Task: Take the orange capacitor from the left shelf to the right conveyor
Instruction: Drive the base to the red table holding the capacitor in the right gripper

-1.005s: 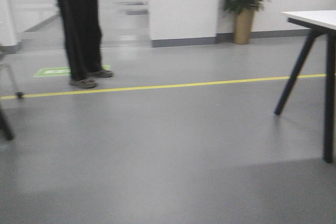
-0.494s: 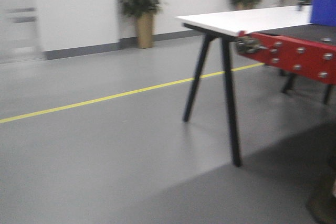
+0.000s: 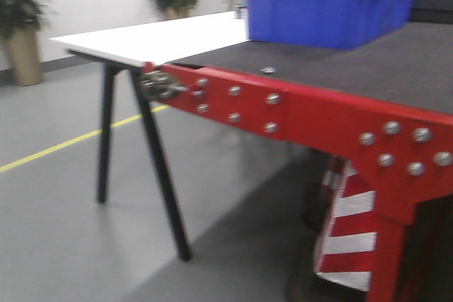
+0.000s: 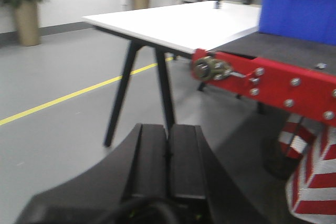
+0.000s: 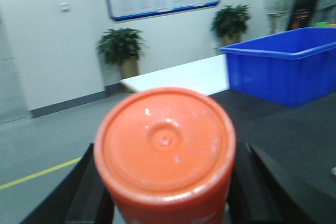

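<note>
In the right wrist view the orange capacitor [image 5: 165,148] fills the lower middle, its flat round end facing the camera. My right gripper [image 5: 165,192] is shut on it, a black finger [image 5: 86,192] on each side. The right conveyor [image 3: 368,61] shows in the front view as a dark belt with a red front edge [image 3: 318,114]; it also shows in the left wrist view [image 4: 283,51] and behind the capacitor in the right wrist view [image 5: 294,129]. My left gripper [image 4: 168,129] is shut and empty, above the floor. The left shelf is out of view.
A blue plastic bin [image 3: 329,6] stands on the belt at the back. A white table [image 3: 156,37] with black legs adjoins the conveyor's left end. A yellow floor line [image 3: 71,139] and potted plants [image 3: 21,26] lie beyond. Red-white striped panel [image 3: 347,224] under the conveyor.
The front view has swung right: the standing person and open floor have left the frame, and the white table, red-edged conveyor and blue bin have come in, now close.
</note>
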You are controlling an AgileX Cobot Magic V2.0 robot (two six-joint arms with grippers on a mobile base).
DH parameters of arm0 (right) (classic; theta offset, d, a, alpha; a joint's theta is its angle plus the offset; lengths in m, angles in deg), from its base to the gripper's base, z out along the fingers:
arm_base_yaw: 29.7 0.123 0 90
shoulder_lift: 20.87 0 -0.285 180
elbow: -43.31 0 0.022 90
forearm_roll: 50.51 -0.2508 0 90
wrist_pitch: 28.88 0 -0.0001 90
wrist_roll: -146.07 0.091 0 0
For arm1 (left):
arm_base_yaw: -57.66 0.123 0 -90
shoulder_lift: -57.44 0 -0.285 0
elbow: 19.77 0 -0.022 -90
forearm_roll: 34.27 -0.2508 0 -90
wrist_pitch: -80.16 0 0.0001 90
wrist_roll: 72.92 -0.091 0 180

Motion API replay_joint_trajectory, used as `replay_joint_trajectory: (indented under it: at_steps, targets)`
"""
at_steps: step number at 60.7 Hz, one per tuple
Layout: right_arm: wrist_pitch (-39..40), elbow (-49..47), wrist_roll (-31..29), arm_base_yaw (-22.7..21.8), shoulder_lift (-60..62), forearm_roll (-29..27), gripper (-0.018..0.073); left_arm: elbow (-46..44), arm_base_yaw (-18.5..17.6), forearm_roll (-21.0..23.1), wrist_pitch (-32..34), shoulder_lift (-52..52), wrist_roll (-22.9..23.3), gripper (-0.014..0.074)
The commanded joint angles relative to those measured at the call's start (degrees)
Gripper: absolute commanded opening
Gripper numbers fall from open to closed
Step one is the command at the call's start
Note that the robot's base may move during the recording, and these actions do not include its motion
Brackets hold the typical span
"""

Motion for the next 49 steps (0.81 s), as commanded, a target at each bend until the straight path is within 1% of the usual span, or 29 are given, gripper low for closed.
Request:
replay_joint_trajectory:
  at_steps: [1,49]
  targets:
    - [5.29,-1.59,-0.36,-0.02,-0.71,0.88,0.0049,1.47,-0.36,0.27,4.91,-0.47,0.09,-0.0125]
    - [5.29,-1.59,-0.36,-0.02,-0.71,0.88,0.0049,1.47,-0.36,0.27,4.91,-0.47,0.09,-0.0125]
